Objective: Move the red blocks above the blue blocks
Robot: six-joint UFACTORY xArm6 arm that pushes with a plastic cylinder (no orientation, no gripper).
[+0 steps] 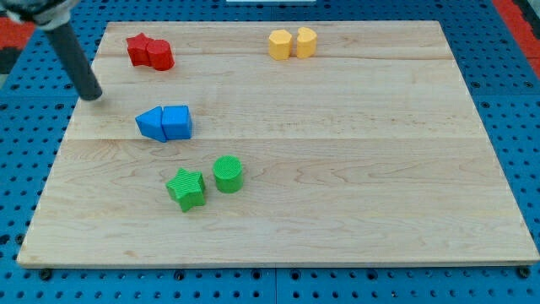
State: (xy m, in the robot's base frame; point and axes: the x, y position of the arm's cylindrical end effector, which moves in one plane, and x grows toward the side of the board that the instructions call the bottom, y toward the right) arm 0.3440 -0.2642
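Two red blocks sit touching at the view's top left: a red star (139, 48) and a red cylinder (159, 56). Below them, two blue blocks sit touching: a blue triangular block (152, 123) and a blue cube (177, 122). My tip (92, 95) rests on the board at the left edge, left of and below the red blocks, and up-left of the blue blocks. It touches no block.
A green star (186, 187) and a green cylinder (228, 173) lie below the blue blocks. Two yellow blocks (292, 43) sit at the view's top centre. The wooden board (354, 152) lies on a blue perforated surface.
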